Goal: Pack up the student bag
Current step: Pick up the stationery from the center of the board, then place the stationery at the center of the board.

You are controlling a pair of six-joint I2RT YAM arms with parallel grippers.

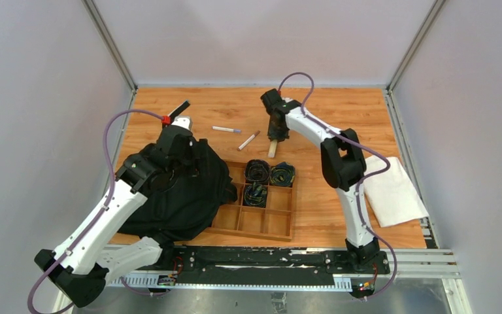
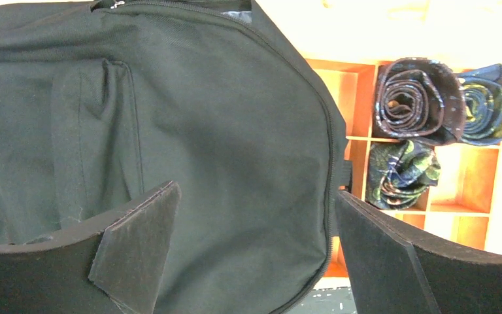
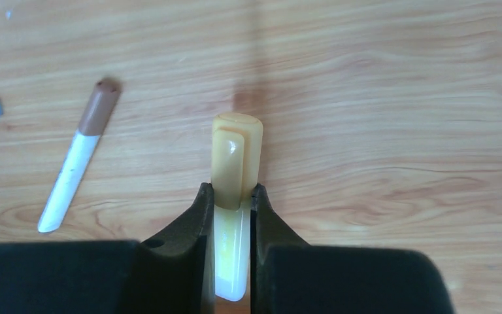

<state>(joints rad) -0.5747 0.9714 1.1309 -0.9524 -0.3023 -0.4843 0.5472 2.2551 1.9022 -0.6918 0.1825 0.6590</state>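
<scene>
From the top camera I see the student bag (image 1: 176, 190) slumped at the left of the bench (image 1: 340, 111), its right edge lapping the wooden tray (image 1: 281, 222) at centre. My left arm (image 1: 104, 216) reaches up over the bag's upper left part, and I cannot make out its fingers here. Well apart, in the upper middle, the right hand (image 1: 275, 137) points down at a cream marker (image 1: 272, 149), with a brown-capped marker (image 1: 249, 140) just to its left.

On the left wrist camera the left hand (image 2: 255, 199) is released, fingers spread wide. The bag's black front panel fills the frame beneath and between them, its zip curving down the right. I cannot tell whether the pads touch the fabric. Rolled cloths (image 2: 408, 98) sit in the tray's compartments at upper right.

On the right wrist camera the right hand (image 3: 232, 196) is clenched on the cream marker, capped end sticking out above the fingertips. No part of the bag shows here.
</scene>
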